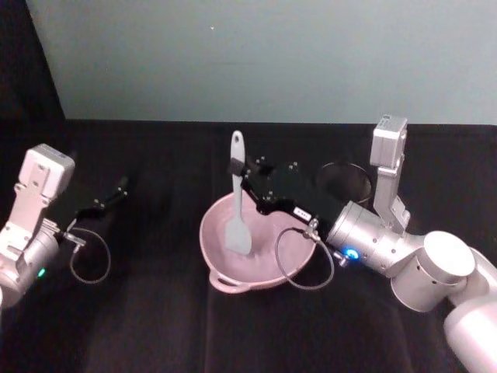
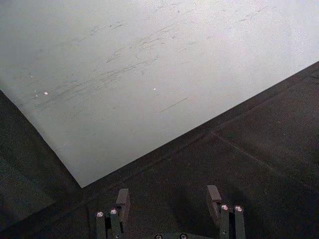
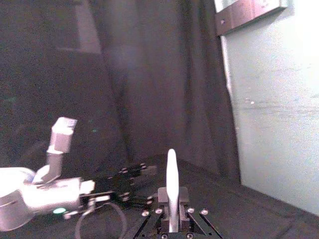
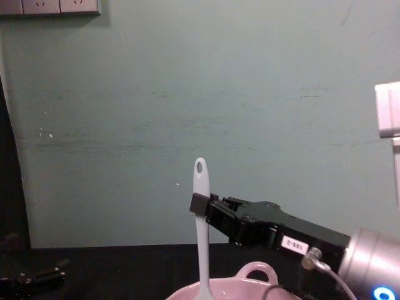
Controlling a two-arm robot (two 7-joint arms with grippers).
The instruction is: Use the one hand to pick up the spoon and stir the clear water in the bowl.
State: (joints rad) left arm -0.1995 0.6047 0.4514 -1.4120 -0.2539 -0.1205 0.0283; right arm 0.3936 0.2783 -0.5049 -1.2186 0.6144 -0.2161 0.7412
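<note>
Bowl (image 1: 262, 255), pale pink and glossy, sits mid-worktop toward the front edge. Right gripper (image 1: 237, 172) is clamped on the slim white spoon (image 1: 238, 206) just below its holed end. Left gripper (image 1: 118, 189), jaws spread apart and holding nothing, hangs near the left edge. Spoon stands upright, paddle head down in the bowl.
</note>
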